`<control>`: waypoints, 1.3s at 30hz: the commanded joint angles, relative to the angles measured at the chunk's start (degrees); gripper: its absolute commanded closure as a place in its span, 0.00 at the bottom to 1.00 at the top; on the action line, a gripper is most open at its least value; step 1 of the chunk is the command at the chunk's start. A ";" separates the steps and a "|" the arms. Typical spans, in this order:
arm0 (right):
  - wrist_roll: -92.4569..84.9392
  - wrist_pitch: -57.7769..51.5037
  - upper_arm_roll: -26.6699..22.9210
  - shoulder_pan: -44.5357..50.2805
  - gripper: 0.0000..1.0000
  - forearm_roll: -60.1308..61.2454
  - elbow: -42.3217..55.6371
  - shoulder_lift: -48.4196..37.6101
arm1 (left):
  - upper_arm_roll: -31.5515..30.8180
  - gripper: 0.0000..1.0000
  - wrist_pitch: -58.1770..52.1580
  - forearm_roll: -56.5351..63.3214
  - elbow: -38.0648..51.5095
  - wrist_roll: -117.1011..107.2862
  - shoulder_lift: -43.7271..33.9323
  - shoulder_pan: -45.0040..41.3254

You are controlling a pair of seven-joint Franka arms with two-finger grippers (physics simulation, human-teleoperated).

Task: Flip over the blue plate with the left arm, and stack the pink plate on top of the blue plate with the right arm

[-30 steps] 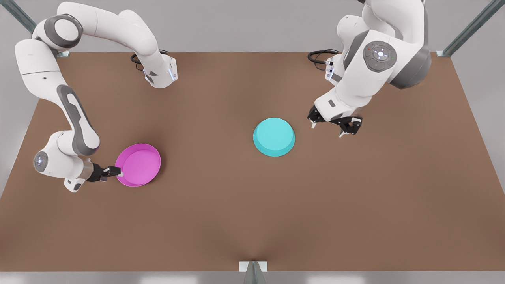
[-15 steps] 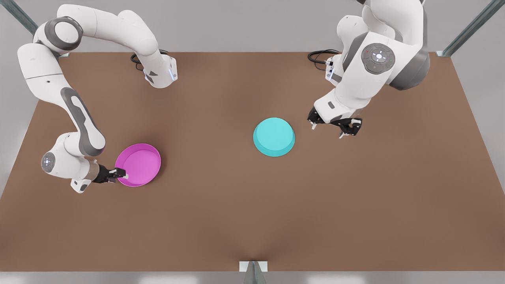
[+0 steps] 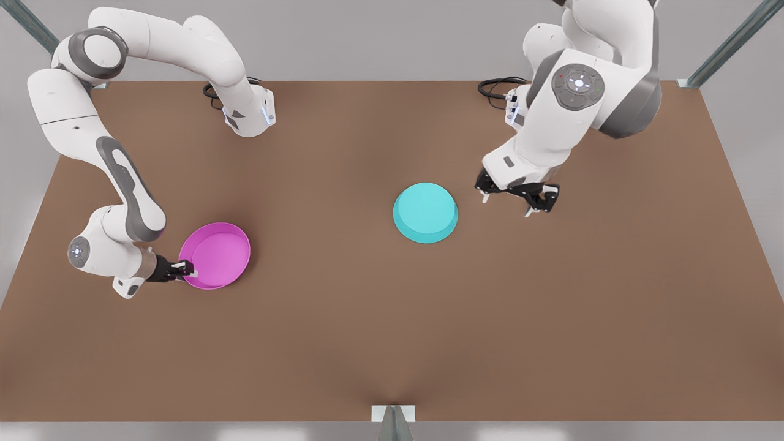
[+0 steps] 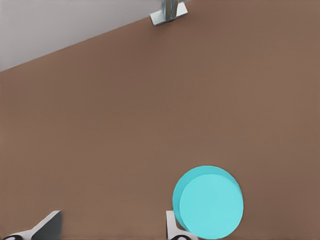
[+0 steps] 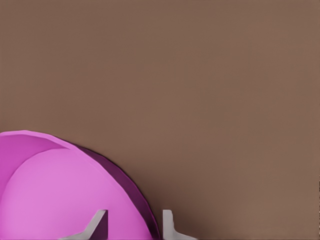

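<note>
**Two plates, two arms, one big brown desk**

Brown and wide, the desk (image 3: 392, 343) sits in a grey room with metal posts at its corners.

On the front view's left, the right arm's gripper (image 3: 184, 268) is down low at the edge of the pink plate (image 3: 215, 255). In the right wrist view its two fingertips (image 5: 98, 223) stand one on each side of the plate's rim, one inside the dish and one outside. There is a gap between them, so the jaws look open around the rim, not pinching it yet. The pink plate sits the right way up, its hollow side showing.

On the front view's right, the left arm's gripper (image 3: 513, 199) hangs just beside the blue plate (image 3: 425, 212), not touching it. Its jaws are spread wide with nothing in them. The blue plate lies near the middle of the desk, and I think it is upside down, because I see a flat base on top and sides that slope outward to the desk.

Both plates look like stiff, light plastic. I guess they are smooth and a bit slippery. The best place to hold each one is the thin rim. The blue one will be harder, since its rim lies flat on the desk and the jaws could slide off the slope.

I can see no words, labels or brand names anywhere.
</note>
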 commanded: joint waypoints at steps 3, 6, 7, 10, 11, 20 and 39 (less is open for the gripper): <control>0.00 -0.03 0.09 -0.18 0.49 -0.27 -0.10 -0.04 | 0.70 0.00 -0.09 7.02 0.00 0.44 -0.09 2.22; 0.00 -0.03 0.09 -0.35 0.49 -1.14 -0.54 -0.04 | 0.70 0.00 4.74 9.50 -0.09 6.15 3.59 10.75; 0.00 -0.03 0.09 -0.35 0.49 -1.76 -0.63 -0.04 | 0.61 0.00 5.27 8.97 0.00 6.07 5.70 13.22; 0.00 0.06 0.18 -0.44 0.49 -2.72 -0.98 -0.04 | 0.53 0.00 11.86 8.71 -0.44 6.07 10.19 15.51; 0.00 -0.03 0.88 -0.88 0.49 -2.81 -1.16 -0.13 | 0.53 0.00 16.96 8.71 -0.61 6.06 13.79 15.86; 0.00 -0.56 2.64 -3.78 0.48 -5.71 -3.97 -0.22 | 0.26 0.00 17.49 9.06 -0.17 5.98 14.23 15.59; 0.70 -1.00 3.52 -5.01 0.65 -7.03 -4.85 -0.40 | 0.26 0.00 17.93 8.97 -0.18 5.98 14.67 15.68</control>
